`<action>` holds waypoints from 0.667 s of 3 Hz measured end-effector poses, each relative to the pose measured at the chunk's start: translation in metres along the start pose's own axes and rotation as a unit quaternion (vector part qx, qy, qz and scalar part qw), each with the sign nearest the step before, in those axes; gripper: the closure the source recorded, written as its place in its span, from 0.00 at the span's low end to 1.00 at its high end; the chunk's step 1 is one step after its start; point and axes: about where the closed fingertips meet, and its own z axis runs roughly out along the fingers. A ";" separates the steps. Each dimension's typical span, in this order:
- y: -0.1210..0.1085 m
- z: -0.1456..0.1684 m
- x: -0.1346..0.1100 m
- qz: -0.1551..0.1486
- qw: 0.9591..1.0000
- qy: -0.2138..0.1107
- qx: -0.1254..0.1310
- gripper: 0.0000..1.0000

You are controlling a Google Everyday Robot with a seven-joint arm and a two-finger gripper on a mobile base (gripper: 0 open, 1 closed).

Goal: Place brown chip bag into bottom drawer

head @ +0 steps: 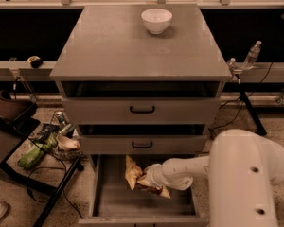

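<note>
Sitting low inside the bottom drawer [112, 200], the gripper [147, 178] is over the middle of the plain grey tray, with the white arm [194, 167] coming in from the view's right

Jaws read as closed on the brown chip bag [132, 171], pinching its dark middle. One yellow-tan end stands up on the left, the other trails down and right under the wrist

The bag is inside the drawer walls but tipped up. You are probably carrying it rather than resting it; contact with the tray is not clear. A grip on the middle keeps both ends clear of the drawer sides and of the middle drawer [142, 144] just above

Step in hand, as I judge it: release. Lower first if you want it to lie flat

Surroundings: the grey worktop [128, 51] carries a white bowl [156, 20] near its back edge. The top drawer [142, 109] is pushed in. A clear bottle [252, 55] stands on the rail at right, and a low black stand at left is beside a green packet [34, 154] and cables on the floor. The floor is speckled
</note>
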 end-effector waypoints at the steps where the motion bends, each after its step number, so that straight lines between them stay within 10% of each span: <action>1: 0.004 0.007 -0.005 -0.014 1.000 0.005 -0.007 0.81; 2: 0.004 0.007 -0.005 -0.013 1.000 0.005 -0.007 0.58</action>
